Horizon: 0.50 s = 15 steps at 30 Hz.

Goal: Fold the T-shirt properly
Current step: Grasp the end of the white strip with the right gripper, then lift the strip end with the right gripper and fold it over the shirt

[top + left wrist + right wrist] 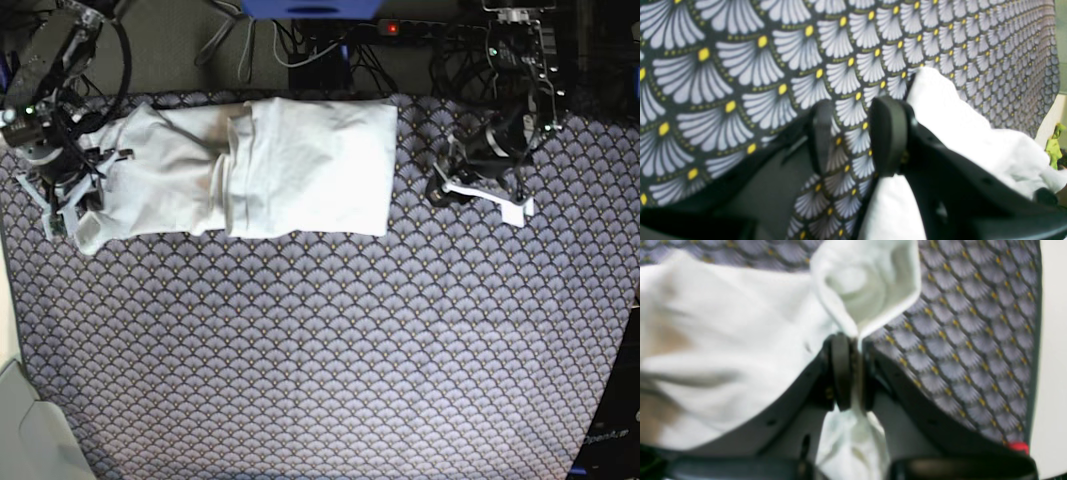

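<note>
The base view and the right wrist view show the right gripper (853, 373) clamped on a T-shirt (270, 165) fold, while the left gripper (853, 136) hangs apart, empty, beside it

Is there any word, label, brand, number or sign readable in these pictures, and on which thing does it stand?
None can be read.
T-shirt: plain white, no print or label showing.
Patterned cloth: fan motifs only, no text.
Bottom right corner of the base view: faint marks, too small to read.
</note>
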Each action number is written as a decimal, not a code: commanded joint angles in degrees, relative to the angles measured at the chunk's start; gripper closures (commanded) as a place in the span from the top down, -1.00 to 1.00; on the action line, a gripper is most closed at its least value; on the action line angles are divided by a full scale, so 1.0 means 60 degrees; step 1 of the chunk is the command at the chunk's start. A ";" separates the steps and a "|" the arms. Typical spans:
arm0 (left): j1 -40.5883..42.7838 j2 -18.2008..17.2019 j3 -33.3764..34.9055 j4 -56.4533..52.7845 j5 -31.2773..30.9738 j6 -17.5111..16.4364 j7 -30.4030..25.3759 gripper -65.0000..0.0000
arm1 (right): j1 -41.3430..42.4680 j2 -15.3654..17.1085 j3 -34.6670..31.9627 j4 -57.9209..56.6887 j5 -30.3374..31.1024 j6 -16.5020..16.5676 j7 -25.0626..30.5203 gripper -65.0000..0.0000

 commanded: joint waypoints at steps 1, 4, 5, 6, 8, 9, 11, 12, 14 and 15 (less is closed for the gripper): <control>-0.0085 -0.0081 -0.0024 0.0239 -0.0174 -0.0095 -0.0079 -0.28 | -0.0011 0.0013 -0.0009 0.0410 0.0143 -0.0009 0.0264 -0.96; -0.0085 -0.0374 -0.0039 0.0254 -0.0233 -0.0110 -0.0079 -0.28 | -0.0186 -0.0251 -0.0507 0.0849 0.0143 -0.0009 0.0264 -0.96; -0.0085 -0.0403 -0.0039 0.0269 -0.0233 -0.0110 -0.0079 -0.28 | -0.0260 -0.0295 -0.0668 0.0908 0.0143 -0.0009 0.0264 -0.96; -0.0085 -0.0432 -0.0039 0.0269 -0.0233 -0.0110 -0.0079 -0.28 | -0.0289 -0.0324 -0.0800 0.0937 0.0143 -0.0009 0.0264 -0.96; -0.0071 -0.0623 -0.0039 0.0269 -0.0233 -0.0110 -0.0079 -0.28 | -0.0362 -0.0383 -0.1108 0.0952 0.0143 -0.0009 0.0264 -0.96; -0.0041 -0.0696 -0.0039 0.0269 -0.0248 -0.0110 -0.0079 -0.28 | -0.0362 -0.0471 -0.1225 0.0952 0.0143 -0.0009 0.0264 -0.96; 0.0061 -0.0813 -0.0039 0.0269 -0.0248 -0.0110 -0.0079 -0.28 | -0.0377 -0.0632 -0.1328 0.0952 0.0143 -0.0009 0.0264 -0.96; 0.0061 -0.0813 -0.0039 0.0269 -0.0248 -0.0110 -0.0079 -0.28 | -0.0377 -0.0676 -0.1328 0.0952 0.0143 -0.0009 0.0264 -0.96; 0.0061 -0.0813 -0.0039 0.0269 -0.0233 -0.0110 -0.0079 -0.28 | -0.0377 -0.0808 -0.1357 0.1069 0.0246 -0.0009 0.0264 -0.96; 0.0061 -0.0813 -0.0039 0.0254 -0.0204 -0.0095 -0.0079 -0.28 | -0.0377 -0.0866 -0.1386 0.1142 0.0392 -0.0009 0.0264 -0.96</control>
